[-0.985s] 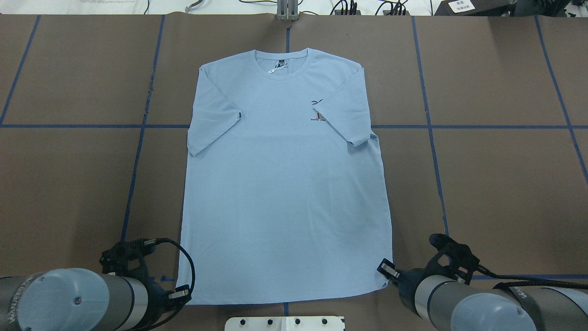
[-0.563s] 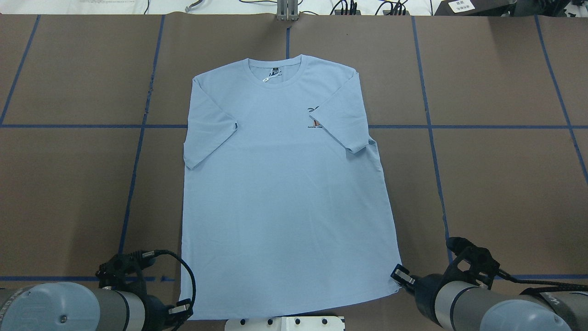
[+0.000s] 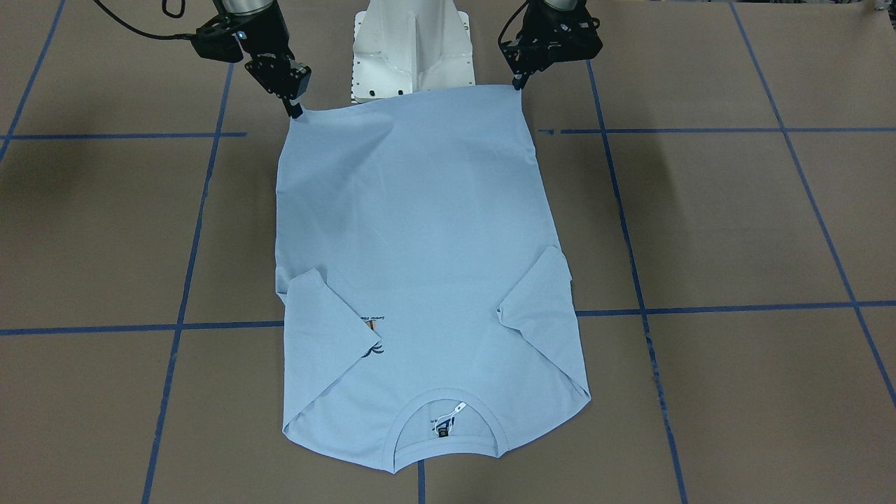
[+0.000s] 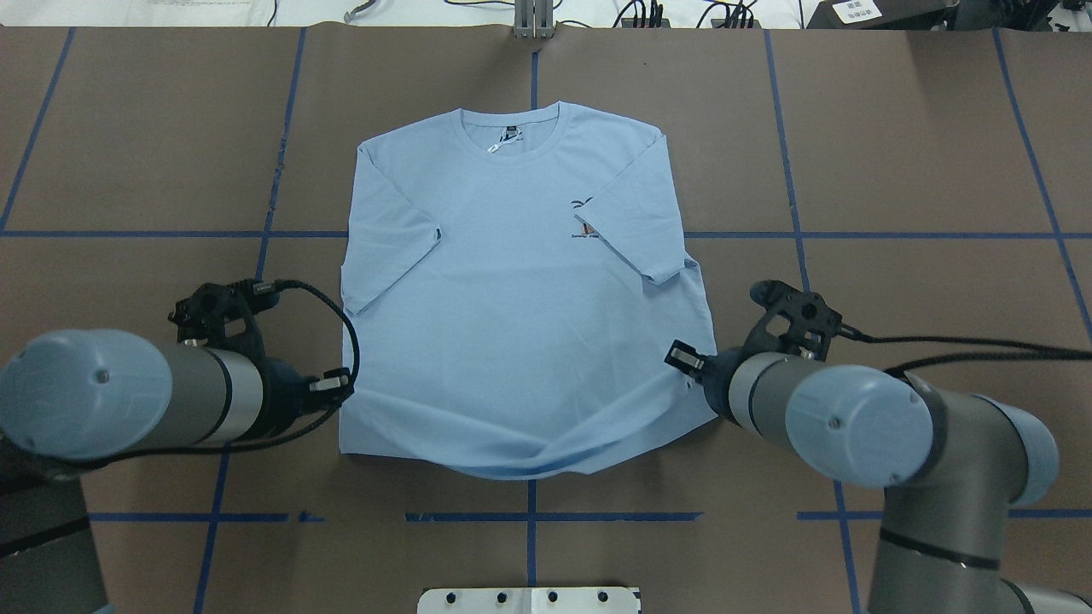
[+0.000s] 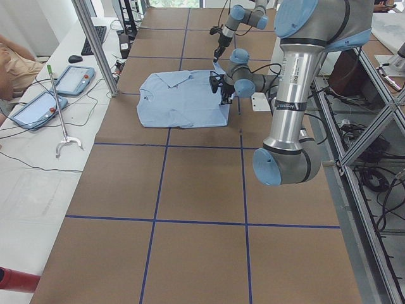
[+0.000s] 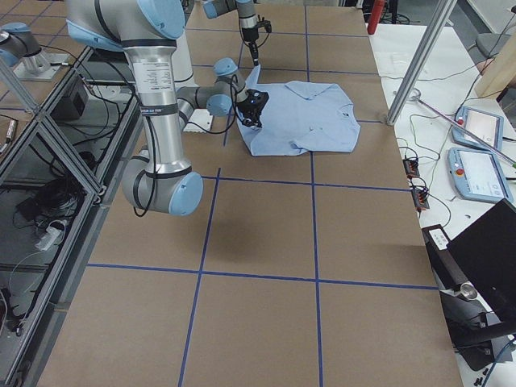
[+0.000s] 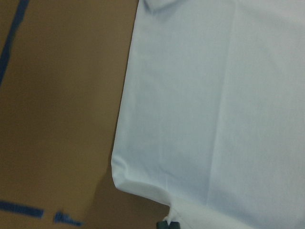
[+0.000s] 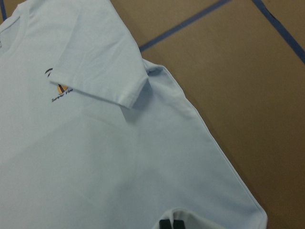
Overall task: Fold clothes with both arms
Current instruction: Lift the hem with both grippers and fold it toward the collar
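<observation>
The light blue T-shirt lies face up on the brown table, collar far from me, both sleeves folded in over the chest. Its chest print is partly covered by one sleeve and the neck label shows in the collar. My left gripper is shut on the left hem corner and my right gripper is shut on the right hem corner. Both corners are raised, and the hem sags between them. In the front-facing view the left gripper and right gripper pinch the hem corners. Both wrist views show shut fingertips on fabric.
The white pedestal base stands at the near edge behind the hem. Blue tape lines cross the brown table. A metal post and cables lie at the far edge. A side bench with tablets stands beyond the collar end.
Both grippers first dragged the shirt slightly toward the robot, then lifted the hem corners and carried them forward toward the collar. The hem now hangs in a sagging fold.
</observation>
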